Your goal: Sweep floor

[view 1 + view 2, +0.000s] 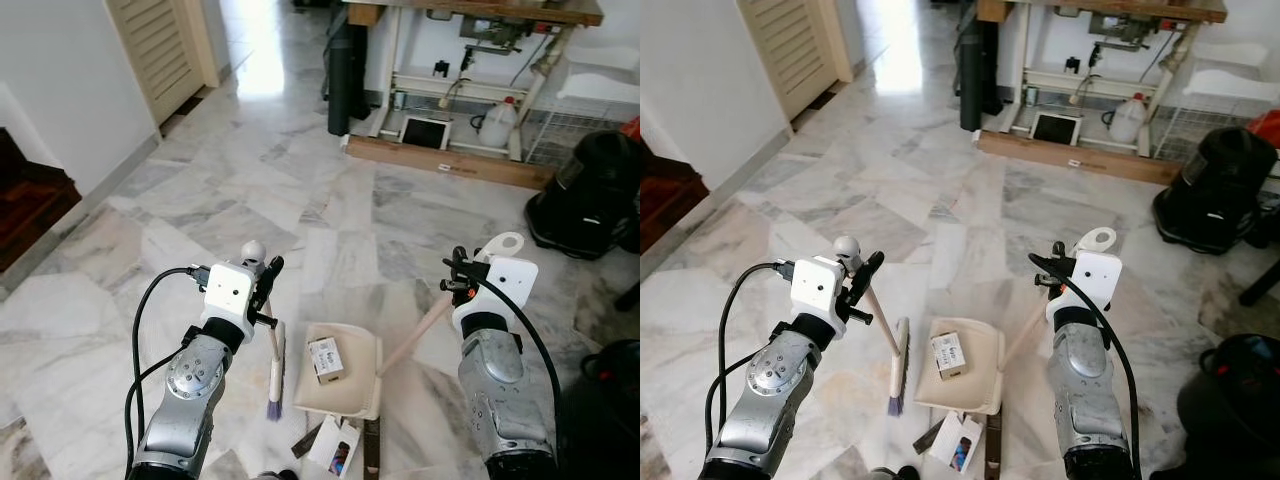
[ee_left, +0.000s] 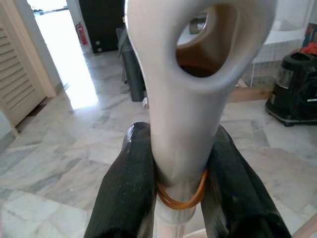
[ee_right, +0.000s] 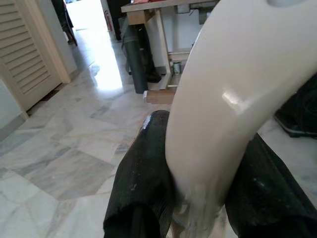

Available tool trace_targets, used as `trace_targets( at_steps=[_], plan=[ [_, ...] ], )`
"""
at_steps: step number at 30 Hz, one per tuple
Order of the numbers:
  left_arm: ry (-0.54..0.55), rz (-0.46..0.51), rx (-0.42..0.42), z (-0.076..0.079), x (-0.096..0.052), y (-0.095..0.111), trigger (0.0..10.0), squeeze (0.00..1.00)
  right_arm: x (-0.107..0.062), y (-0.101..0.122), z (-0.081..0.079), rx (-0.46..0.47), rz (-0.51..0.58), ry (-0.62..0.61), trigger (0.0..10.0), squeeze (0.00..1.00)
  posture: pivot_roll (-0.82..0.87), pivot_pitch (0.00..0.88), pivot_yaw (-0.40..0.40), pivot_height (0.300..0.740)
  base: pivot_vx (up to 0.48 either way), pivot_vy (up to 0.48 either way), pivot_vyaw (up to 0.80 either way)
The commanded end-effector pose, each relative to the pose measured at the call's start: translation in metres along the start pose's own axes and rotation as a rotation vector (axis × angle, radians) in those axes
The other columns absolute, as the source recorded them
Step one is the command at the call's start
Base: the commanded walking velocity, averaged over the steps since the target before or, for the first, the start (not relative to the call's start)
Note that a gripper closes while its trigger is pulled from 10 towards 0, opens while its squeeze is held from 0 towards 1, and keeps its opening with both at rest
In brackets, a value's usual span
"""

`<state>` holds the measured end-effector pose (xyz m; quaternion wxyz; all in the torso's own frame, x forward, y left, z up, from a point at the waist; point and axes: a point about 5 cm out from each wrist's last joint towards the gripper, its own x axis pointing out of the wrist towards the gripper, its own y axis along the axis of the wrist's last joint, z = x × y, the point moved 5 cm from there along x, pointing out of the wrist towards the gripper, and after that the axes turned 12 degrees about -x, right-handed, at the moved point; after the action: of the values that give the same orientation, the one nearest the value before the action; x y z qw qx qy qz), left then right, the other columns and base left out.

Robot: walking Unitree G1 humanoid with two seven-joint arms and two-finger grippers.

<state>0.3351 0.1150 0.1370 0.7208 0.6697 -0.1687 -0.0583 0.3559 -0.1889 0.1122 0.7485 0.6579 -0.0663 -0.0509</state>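
Note:
My left gripper (image 1: 268, 285) is shut on the pale handle (image 2: 198, 74) of a small broom; an orange rubber band rings the handle between the fingers (image 2: 124, 188). The broom's purple bristles (image 1: 274, 400) rest on the marble floor just left of a cream dustpan (image 1: 360, 385). My right gripper (image 1: 460, 272) is shut on the dustpan's long handle (image 3: 237, 74), which slopes down to the pan. A small cardboard box (image 1: 326, 358) lies inside the pan. A white packet (image 1: 335, 447) and a dark strip (image 1: 372, 450) lie on the floor at the pan's near edge.
A black vacuum cleaner (image 1: 590, 195) stands at the right, and a dark bin (image 1: 610, 400) is at the lower right. At the back are a wooden table (image 1: 470, 12), a white jug (image 1: 498, 125) and a floor plank (image 1: 450, 160). A louvered door (image 1: 160, 50) is on the left.

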Motion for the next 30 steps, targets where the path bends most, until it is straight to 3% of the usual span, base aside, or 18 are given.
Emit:
trace_targets(
  at_steps=[1,30],
  plan=[
    [-0.006,0.057,0.008,-0.0001,0.0039,0.0162,10.0,0.0,0.0049,0.0179,0.0002,0.014,0.057,-0.008,10.0,0.0,0.06,0.1,0.027,0.74,0.0,0.289,0.0],
    [-0.005,0.048,0.003,-0.0007,0.0043,0.0146,10.0,0.0,0.0065,0.0136,0.0005,0.009,0.028,-0.017,10.0,0.0,0.06,0.093,0.032,0.74,0.0,0.296,0.0]
  ],
)
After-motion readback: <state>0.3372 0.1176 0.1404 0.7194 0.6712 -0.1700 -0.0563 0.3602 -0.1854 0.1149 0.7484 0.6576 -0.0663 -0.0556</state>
